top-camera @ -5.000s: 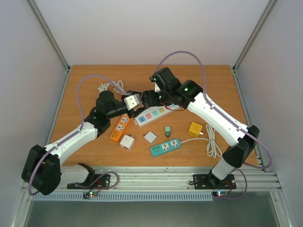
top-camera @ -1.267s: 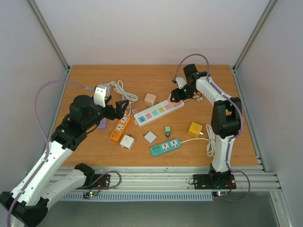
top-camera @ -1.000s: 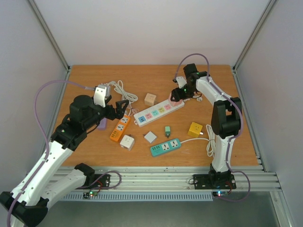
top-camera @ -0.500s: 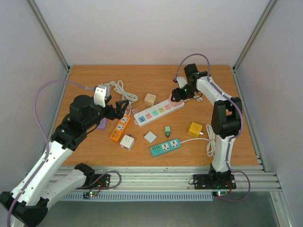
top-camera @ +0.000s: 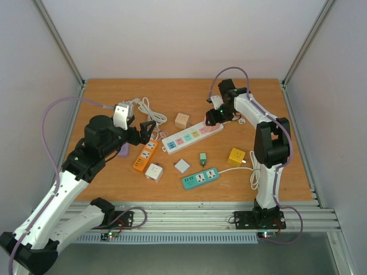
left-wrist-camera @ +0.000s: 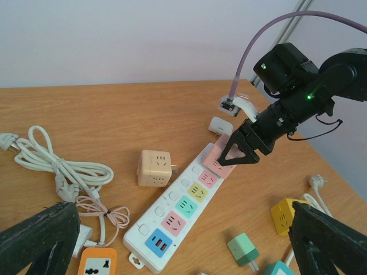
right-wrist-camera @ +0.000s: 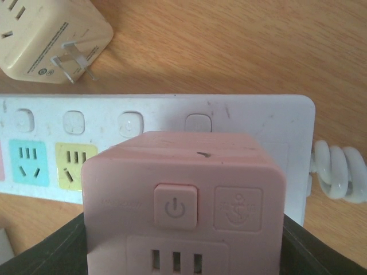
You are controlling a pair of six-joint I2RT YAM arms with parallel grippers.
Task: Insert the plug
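Observation:
My right gripper (top-camera: 213, 116) is shut on a pink cube plug adapter (right-wrist-camera: 183, 200), its power button facing the wrist camera. It holds the cube right over the far right end of the white power strip (top-camera: 192, 134), whose switches and coloured sockets show in the right wrist view (right-wrist-camera: 160, 117); I cannot tell whether the cube is seated. In the left wrist view the cube (left-wrist-camera: 218, 158) sits on the strip's end (left-wrist-camera: 172, 220) under the right gripper (left-wrist-camera: 243, 150). My left gripper (top-camera: 150, 127) is open and empty, above the table left of the strip.
A cream cube adapter (top-camera: 182, 120) lies just behind the strip. An orange strip (top-camera: 145, 154), white cube (top-camera: 153, 171), teal strip (top-camera: 200, 178), small green plug (top-camera: 203, 157) and yellow cube (top-camera: 235, 156) lie in front. White cables (top-camera: 140, 106) lie at the back left.
Five seconds ago both arms met at the centre; the left has since drawn back left. In the last second the right gripper shifted the pink cube slightly left along the strip's end.

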